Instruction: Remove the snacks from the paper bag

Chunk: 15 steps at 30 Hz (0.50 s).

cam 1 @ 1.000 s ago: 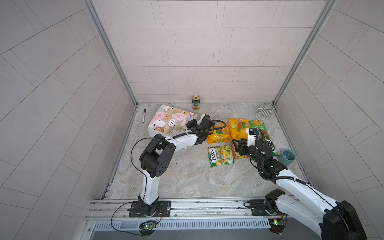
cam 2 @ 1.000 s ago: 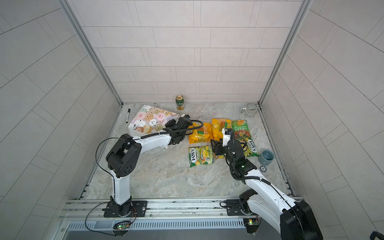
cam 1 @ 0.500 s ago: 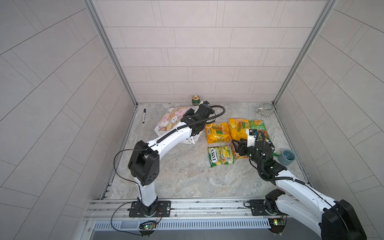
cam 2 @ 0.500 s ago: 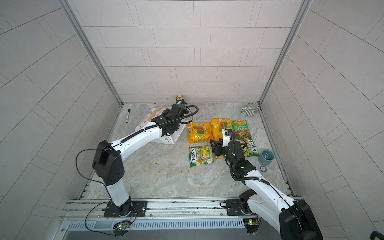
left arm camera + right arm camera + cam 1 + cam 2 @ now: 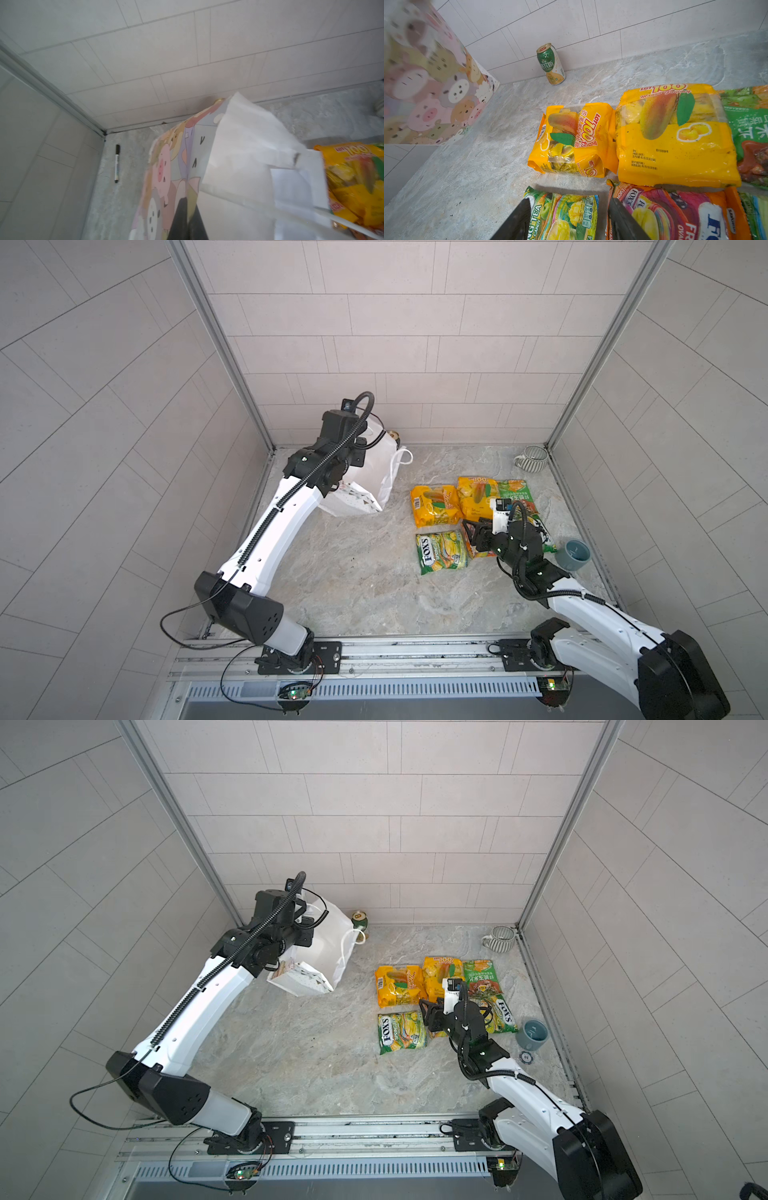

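Note:
The paper bag (image 5: pixel 374 477) (image 5: pixel 328 952) is held up at the back left, white with cartoon animal faces (image 5: pixel 164 172). My left gripper (image 5: pixel 188 218) (image 5: pixel 356 456) is shut on one of its edges. Its cord handle (image 5: pixel 401 460) dangles. The inside of the bag is hidden. Several snacks lie on the table to the right: two yellow packets (image 5: pixel 434 506) (image 5: pixel 675 135), a green one (image 5: pixel 515 491) and FOX'S packets (image 5: pixel 440 551) (image 5: pixel 675 212). My right gripper (image 5: pixel 569 220) (image 5: pixel 471 529) hovers open just over the FOX'S packets, nothing between its fingers.
A green-and-gold can (image 5: pixel 551 63) (image 5: pixel 359 919) stands by the back wall next to the bag. A striped mug (image 5: pixel 534 458) is at the back right, a blue cup (image 5: pixel 573 553) at the right edge. A marker pen (image 5: pixel 117 163) lies along the left wall.
My left arm has lifted the bag from lying flat on the table up and back toward the rear left corner. The right arm and the packets have stayed put.

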Tool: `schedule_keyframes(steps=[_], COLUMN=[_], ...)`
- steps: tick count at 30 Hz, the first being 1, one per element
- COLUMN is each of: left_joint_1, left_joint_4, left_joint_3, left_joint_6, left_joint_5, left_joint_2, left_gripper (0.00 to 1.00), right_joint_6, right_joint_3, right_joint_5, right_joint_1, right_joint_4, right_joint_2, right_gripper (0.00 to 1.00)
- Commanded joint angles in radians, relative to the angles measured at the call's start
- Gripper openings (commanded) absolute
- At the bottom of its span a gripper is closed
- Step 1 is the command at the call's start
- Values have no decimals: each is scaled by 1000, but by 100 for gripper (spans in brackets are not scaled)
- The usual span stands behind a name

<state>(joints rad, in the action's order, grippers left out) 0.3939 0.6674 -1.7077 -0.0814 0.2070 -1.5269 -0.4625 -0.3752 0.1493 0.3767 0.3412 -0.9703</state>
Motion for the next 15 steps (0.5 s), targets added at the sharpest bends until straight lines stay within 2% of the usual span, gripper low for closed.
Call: schedule_keyframes(steps=[1,6,10,15], left_joint_1=[-56,-66,-77,-100], left_joint_4=[-2,1,-68,-140], left_joint_3=[66,61,99,175], left_joint_6=[-155,-189,-256,-308], left_joint_5=[-266,-336,-460,-481], left_joint_2=[-18,-33,-14,-4], left_gripper=[0,0,0,0], right_joint_6=[-7,-2,-7,-12], right_joint_3=[4,7,4,2], right_joint_5=[-8,-21,-15,-9], right_joint_1=[-4,-4,-4,-4], right_joint_4=[25,33,40,45], right_joint_2=[-1,-13,-33,-44], right_gripper=[61,60,61,61])
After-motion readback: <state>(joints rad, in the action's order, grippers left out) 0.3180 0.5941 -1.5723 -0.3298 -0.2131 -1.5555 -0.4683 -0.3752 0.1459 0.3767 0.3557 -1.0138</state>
